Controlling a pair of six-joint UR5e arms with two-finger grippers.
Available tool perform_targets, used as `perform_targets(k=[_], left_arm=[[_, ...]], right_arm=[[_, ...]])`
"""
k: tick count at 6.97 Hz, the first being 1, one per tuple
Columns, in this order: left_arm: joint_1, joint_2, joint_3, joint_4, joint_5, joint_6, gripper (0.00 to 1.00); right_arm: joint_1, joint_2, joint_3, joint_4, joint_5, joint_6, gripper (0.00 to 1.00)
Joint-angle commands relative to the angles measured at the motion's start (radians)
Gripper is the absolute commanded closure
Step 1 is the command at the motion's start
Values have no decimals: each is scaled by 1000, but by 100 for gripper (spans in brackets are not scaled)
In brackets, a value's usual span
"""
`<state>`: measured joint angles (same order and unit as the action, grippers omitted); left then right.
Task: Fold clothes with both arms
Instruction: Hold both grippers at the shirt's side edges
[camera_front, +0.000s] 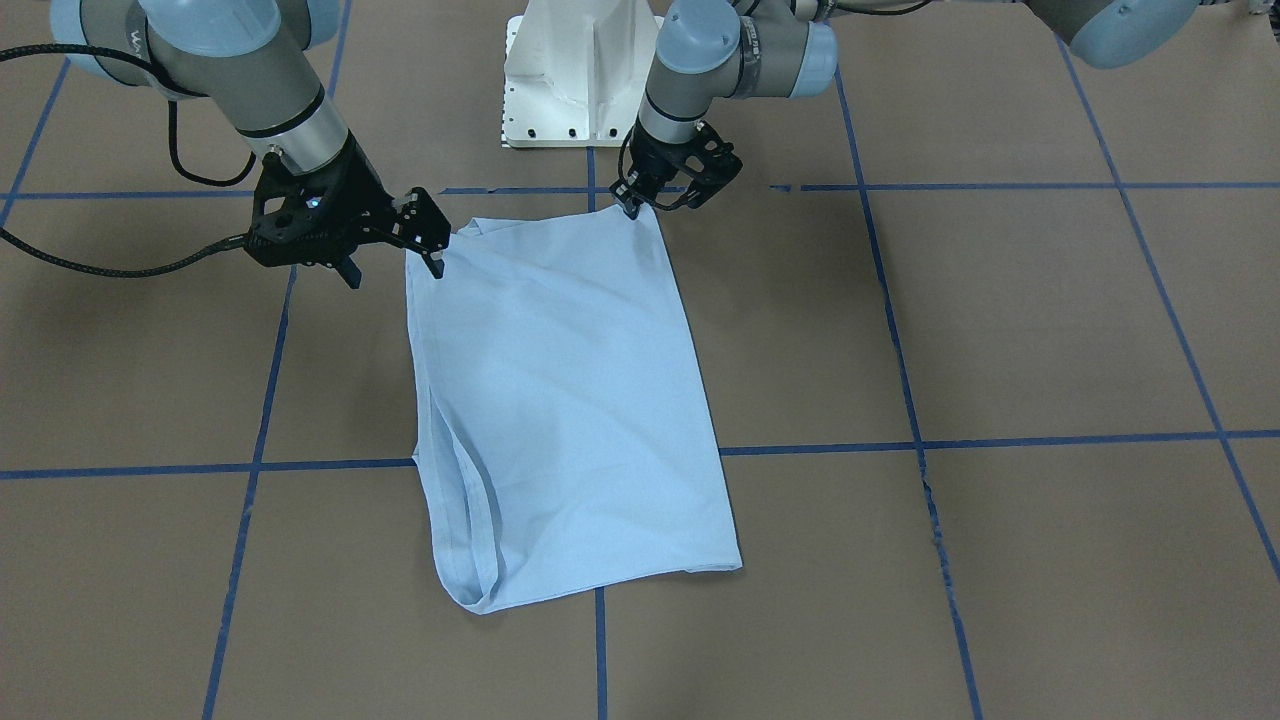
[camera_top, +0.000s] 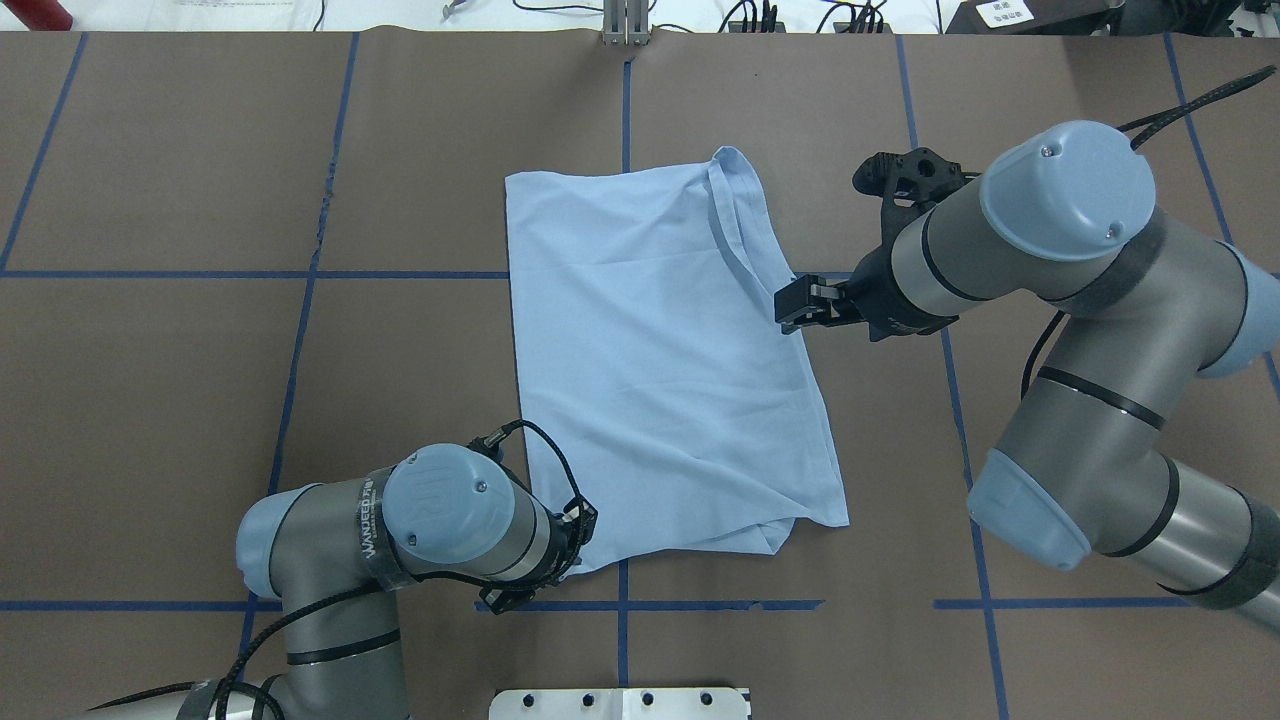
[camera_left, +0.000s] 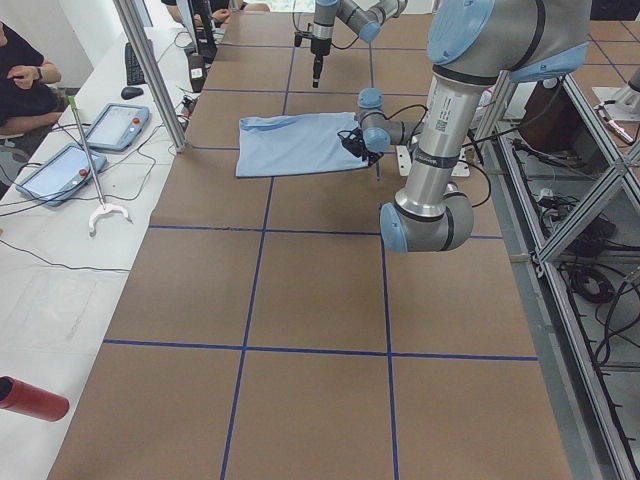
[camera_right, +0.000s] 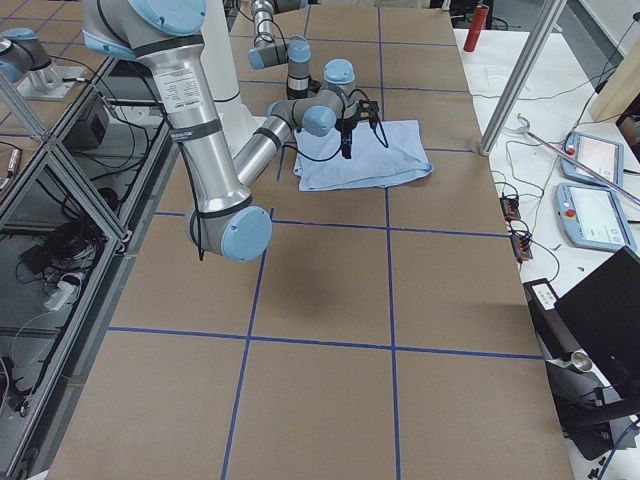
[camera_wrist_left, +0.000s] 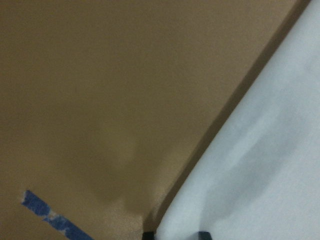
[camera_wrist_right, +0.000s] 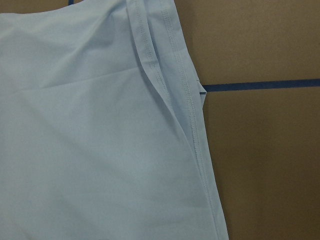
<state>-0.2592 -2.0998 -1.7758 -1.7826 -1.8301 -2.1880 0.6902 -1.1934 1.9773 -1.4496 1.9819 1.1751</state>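
The pale light-blue T-shirt (camera_front: 560, 400) lies flat on the brown table, folded lengthwise, with a hemmed sleeve edge (camera_top: 730, 215) along one side. Its collar, print and label are hidden. My left gripper (camera_front: 633, 208) is down on the table at the shirt's near corner, closing on the cloth. Its fingertips (camera_wrist_left: 202, 234) show in the left wrist view with the shirt (camera_wrist_left: 260, 165) between them. My right gripper (camera_front: 395, 272) is open and empty, held above the shirt's other long edge (camera_top: 795, 308). The right wrist view looks down on the hem (camera_wrist_right: 190, 115).
The white pedestal base (camera_front: 580, 80) stands just behind the shirt's near edge. Blue tape lines (camera_front: 1000, 440) mark a grid on the table. Beyond the far edge is a desk with tablets (camera_left: 110, 125) and a seated person (camera_left: 20, 70).
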Motion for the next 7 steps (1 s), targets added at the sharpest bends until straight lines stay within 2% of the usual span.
perform_targets(k=[1, 4, 5, 7], left_arm=[[1, 0, -25, 28, 0, -1, 75], [5, 3, -24, 28, 2, 2, 74], [3, 3, -24, 28, 3, 4, 65], [5, 4, -22, 28, 5, 5, 65]], right_arm=[[0, 1, 3, 0, 0, 0, 0], [3, 1, 2, -2, 0, 0, 0], [3, 0, 2, -2, 0, 0, 0], [3, 2, 2, -2, 0, 0, 0]])
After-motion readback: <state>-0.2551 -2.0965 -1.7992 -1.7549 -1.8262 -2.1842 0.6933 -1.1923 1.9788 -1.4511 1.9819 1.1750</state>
